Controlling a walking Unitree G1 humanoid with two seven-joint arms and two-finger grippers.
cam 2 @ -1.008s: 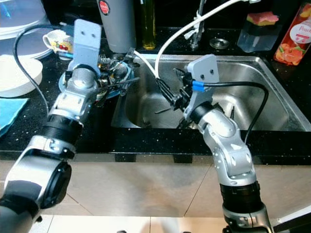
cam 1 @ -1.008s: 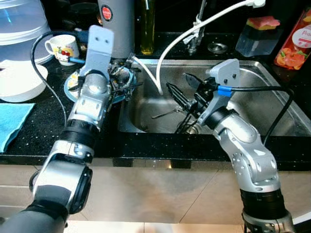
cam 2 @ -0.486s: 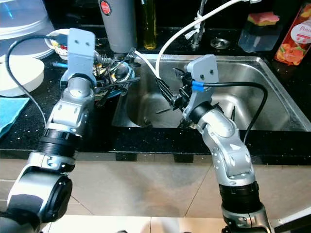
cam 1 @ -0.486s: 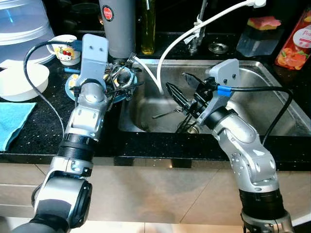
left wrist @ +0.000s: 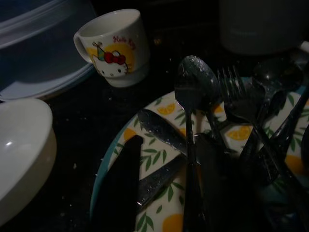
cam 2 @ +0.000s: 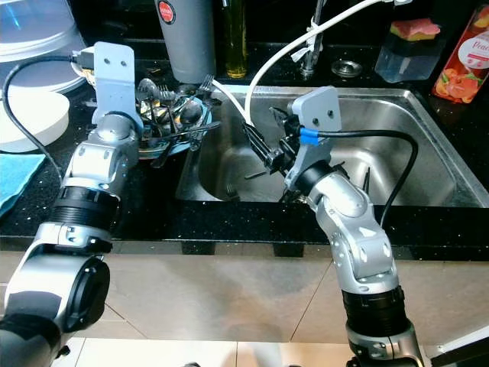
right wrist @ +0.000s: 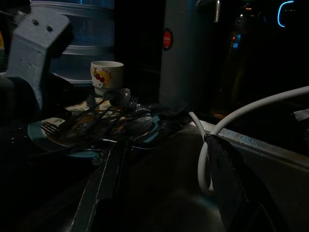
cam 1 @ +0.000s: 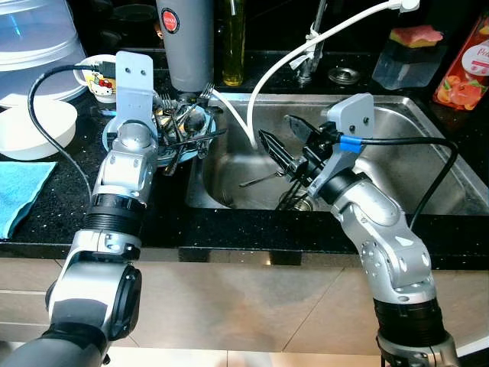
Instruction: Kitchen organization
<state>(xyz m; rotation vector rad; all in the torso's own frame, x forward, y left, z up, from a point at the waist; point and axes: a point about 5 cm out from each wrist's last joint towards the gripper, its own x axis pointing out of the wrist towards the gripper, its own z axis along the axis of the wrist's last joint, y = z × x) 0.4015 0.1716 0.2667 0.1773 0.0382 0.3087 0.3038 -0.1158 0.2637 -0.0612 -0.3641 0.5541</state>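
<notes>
So the sink (cam 1: 428,164) sits on the right half of the tabletop (cam 1: 69,199), with the tap (cam 1: 309,46) behind it and a hose (cam 1: 283,61) arcing from there down into the basin. A fork (cam 1: 260,180) lies in the basin. Just left of the sink there's a plate (left wrist: 145,159) piled with cutlery (left wrist: 217,111), and the left tool (left wrist: 164,193) hangs right over it. A mug (left wrist: 113,46) stands behind the plate, a bowl (cam 1: 30,130) further left, and a cloth (cam 1: 19,191) in front of the bowl. The right tool (cam 1: 286,149) is over the sink's left part. A canister (cam 1: 183,38) and a bottle (cam 1: 233,38) stand behind the plate, near the sink's back left corner.
</notes>
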